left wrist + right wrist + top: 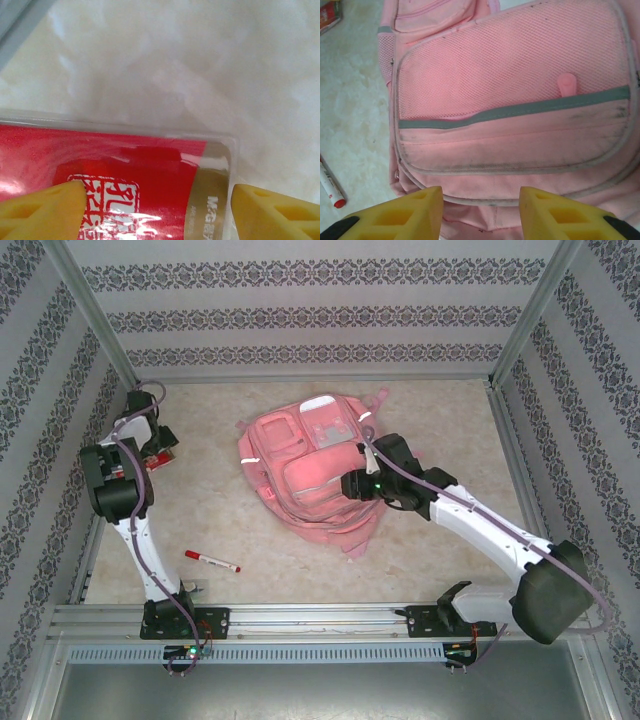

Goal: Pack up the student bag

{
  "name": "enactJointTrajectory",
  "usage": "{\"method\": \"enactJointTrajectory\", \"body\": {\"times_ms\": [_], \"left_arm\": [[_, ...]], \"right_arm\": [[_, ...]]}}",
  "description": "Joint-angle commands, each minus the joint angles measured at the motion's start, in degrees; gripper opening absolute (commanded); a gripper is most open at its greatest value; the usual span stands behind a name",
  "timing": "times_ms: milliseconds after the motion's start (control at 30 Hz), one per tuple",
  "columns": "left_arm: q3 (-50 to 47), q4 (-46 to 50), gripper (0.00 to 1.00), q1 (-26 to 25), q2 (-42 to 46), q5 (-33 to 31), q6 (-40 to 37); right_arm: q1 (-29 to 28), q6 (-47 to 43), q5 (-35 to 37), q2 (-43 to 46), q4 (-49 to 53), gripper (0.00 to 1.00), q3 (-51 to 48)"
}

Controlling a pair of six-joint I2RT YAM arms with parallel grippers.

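The student bag (305,475), a pink backpack, lies flat in the middle of the table with its front pockets up. My right gripper (352,484) hovers over the bag's right side. In the right wrist view its yellow fingers (400,215) stand open above the lower front pocket (510,145), nothing between them but fabric below. My left gripper (158,458) is at the far left over a red pack in clear plastic (125,175). It is open (157,212), one finger over the pack's label and the other beside the pack's gold-banded end (210,200).
A red-capped marker (212,561) lies on the marbled table (450,430) in front of the bag, and shows at the left edge of the right wrist view as well (330,186). Patterned walls and metal posts (95,315) close in the table.
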State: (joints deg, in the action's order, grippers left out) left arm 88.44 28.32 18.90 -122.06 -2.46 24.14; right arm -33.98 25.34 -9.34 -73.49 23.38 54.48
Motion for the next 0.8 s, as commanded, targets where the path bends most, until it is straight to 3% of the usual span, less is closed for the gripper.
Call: {"method": "enactJointTrajectory", "body": {"times_ms": [0,100,300,467,633,767], "left_arm": [[-9.27,5.17,0.75,-1.58,2.36,10.36,7.15],[-18.32,2.83,0.74,-5.07,9.29,12.30,10.56],[-31.87,2.30,0.74,-18.03,22.60,10.57,14.34],[-39.47,1.33,0.74,-27.54,32.06,17.64,21.31],[-38.19,8.88,0.75,-30.02,41.89,15.70,24.59],[-30.76,19.92,0.77,-27.14,45.58,6.74,20.10]], "right_arm": [[-1.57,0.75,0.95,-1.64,-1.12,0.44,3.39],[-2.70,1.60,-0.23,-4.06,-1.67,0.44,5.16],[-5.60,2.14,-6.63,-9.44,-1.69,0.44,8.90],[-8.93,2.66,-17.91,-16.50,-3.12,0.43,11.89],[-13.38,6.56,-25.51,-27.40,-4.05,0.44,18.19],[-17.43,11.57,-24.66,-36.09,-6.78,0.44,25.39]]}}
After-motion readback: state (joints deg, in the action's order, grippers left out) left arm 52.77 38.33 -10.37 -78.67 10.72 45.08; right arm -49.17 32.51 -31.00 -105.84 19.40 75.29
